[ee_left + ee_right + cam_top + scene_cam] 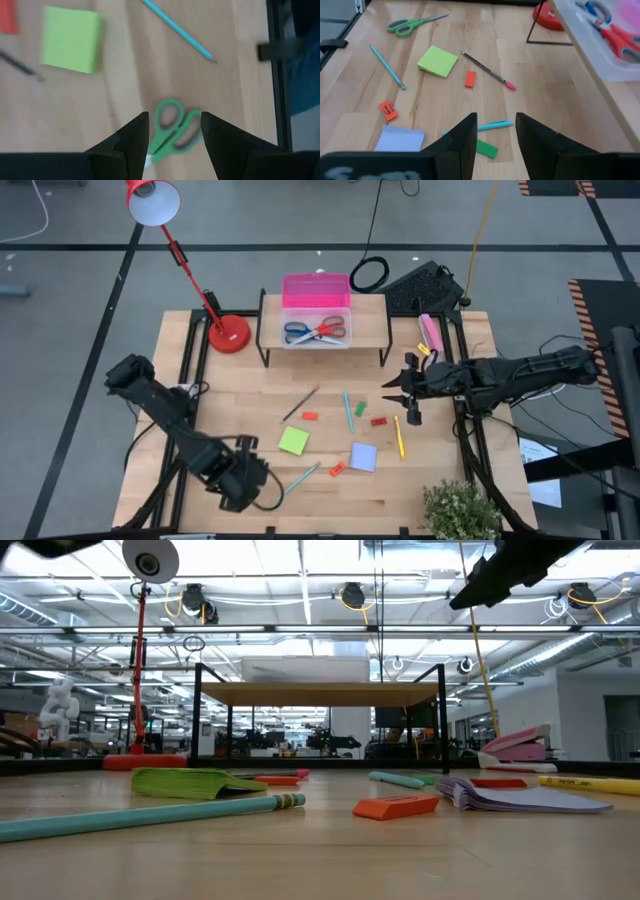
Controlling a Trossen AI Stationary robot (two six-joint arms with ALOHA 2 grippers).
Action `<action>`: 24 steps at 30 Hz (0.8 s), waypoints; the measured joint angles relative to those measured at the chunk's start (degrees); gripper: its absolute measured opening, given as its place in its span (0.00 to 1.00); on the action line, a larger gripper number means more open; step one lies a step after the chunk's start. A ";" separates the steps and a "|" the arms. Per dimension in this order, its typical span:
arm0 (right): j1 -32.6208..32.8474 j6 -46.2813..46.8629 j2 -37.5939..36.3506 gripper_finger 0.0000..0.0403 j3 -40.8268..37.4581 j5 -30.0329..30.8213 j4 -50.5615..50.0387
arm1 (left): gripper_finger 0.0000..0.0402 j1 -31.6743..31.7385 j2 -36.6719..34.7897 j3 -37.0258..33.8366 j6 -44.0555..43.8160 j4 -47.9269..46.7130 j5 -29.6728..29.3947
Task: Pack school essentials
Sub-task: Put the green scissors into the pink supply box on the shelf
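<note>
While the table (240, 395) still has most of the stationery scattered on it, the left gripper (174, 131) hangs right above the green scissors (172, 131) near the front-left, fingers parted and empty. The right gripper (495, 131) hovers open over the teal pen (492, 125) and green eraser (486, 148); red and blue scissors (315, 332) sit in the clear box (316, 320) on the shelf.
</note>
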 joint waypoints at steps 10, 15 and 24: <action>0.02 1.23 3.67 0.32 0.00 -3.03 -0.07 | 0.46 -4.11 0.02 -10.67 -1.95 11.70 -0.02; 0.02 1.10 3.74 0.32 0.00 -3.04 -0.09 | 0.46 -4.76 0.02 -13.84 -2.38 14.05 0.02; 0.02 1.15 3.77 0.32 0.00 -3.04 -0.09 | 0.46 -6.34 0.02 -18.12 -5.09 22.94 -1.49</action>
